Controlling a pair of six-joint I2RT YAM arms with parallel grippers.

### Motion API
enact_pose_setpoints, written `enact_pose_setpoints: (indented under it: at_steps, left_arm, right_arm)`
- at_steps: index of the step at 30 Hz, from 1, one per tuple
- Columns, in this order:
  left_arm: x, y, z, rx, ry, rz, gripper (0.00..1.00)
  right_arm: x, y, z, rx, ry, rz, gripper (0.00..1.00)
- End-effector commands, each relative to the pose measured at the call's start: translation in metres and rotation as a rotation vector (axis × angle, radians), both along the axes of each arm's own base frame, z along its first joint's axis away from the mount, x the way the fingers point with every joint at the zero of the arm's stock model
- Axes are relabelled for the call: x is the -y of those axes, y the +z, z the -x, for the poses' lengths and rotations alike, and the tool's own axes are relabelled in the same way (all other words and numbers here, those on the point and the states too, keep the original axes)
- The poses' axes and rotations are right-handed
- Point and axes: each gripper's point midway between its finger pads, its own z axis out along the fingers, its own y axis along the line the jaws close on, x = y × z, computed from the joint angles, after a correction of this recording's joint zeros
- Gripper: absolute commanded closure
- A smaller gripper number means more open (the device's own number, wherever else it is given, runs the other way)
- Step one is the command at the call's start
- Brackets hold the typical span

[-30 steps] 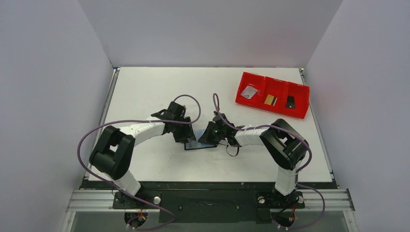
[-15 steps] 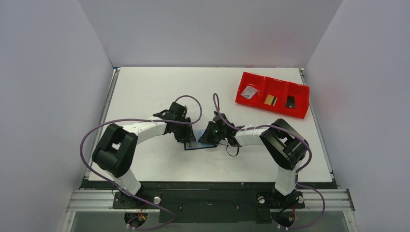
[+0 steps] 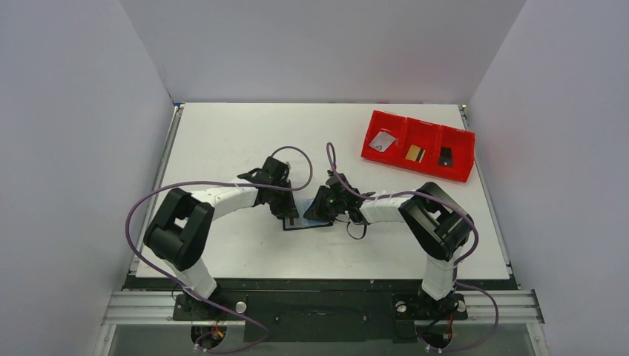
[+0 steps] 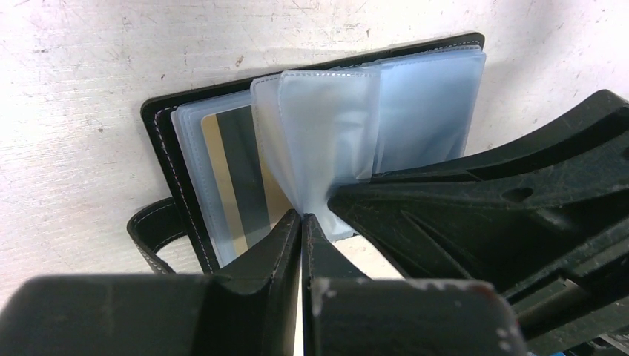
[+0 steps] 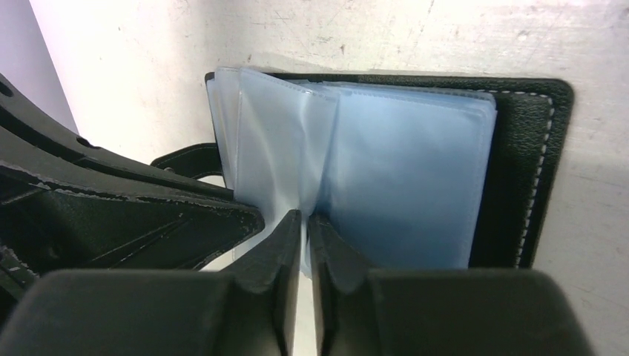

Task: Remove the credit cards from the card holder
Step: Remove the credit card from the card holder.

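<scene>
The card holder [image 3: 305,222] lies open on the table between both arms, a black stitched cover [image 4: 159,141] with clear bluish sleeves [image 5: 408,185]. A gold credit card with a dark stripe [image 4: 241,185] sits inside a left-hand sleeve. My left gripper [image 4: 302,216] is shut, pinching the lower edge of a raised clear sleeve [image 4: 326,133]. From the opposite side, my right gripper [image 5: 305,216] is shut on a sleeve edge near the spine. In the top view the left gripper [image 3: 291,215] and the right gripper [image 3: 320,211] meet over the holder.
A red three-compartment tray [image 3: 415,168] stands at the back right, holding a silver card [image 3: 383,141], a gold card [image 3: 415,153] and a black card [image 3: 445,156]. The holder's closing strap [image 4: 148,230] loops out at its left edge.
My left gripper has gone from open to shut on a clear sleeve, and its arm has shifted slightly. The right arm has barely moved.
</scene>
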Motion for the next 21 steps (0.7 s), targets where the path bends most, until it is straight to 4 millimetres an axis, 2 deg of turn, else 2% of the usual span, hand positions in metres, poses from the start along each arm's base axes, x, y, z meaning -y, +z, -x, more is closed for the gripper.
enact_pose_setpoints:
  at_steps: [1,2,5,7,13,18,21]
  left_arm:
    - [0.011,0.019,-0.016,0.070,-0.012,0.035,1.00]
    - [0.011,0.020,-0.016,0.072,-0.011,0.035,1.00]
    - [0.010,0.023,-0.017,0.079,-0.007,0.035,1.00]
    - [0.010,0.024,-0.017,0.083,-0.005,0.036,1.00]
    - [0.011,0.027,-0.017,0.087,-0.006,0.043,1.00]
    - [0.019,0.036,-0.018,0.108,-0.023,0.088,1.00]
    - [0.026,0.043,-0.018,0.128,-0.041,0.113,1.00]
  right_arm:
    - [0.026,-0.022,0.007,-0.030,-0.019,0.157,0.84]
    - [0.027,-0.019,0.007,-0.028,-0.018,0.158,0.81]
    - [0.019,0.012,-0.004,0.029,-0.020,0.123,0.67]
    - [0.020,0.026,-0.006,0.049,-0.022,0.125,0.61]
    - [0.031,0.056,-0.013,0.101,-0.052,0.148,0.52]
    - [0.042,0.078,-0.015,0.140,-0.083,0.149,0.49]
    - [0.053,0.082,-0.017,0.157,-0.110,0.178,0.48]
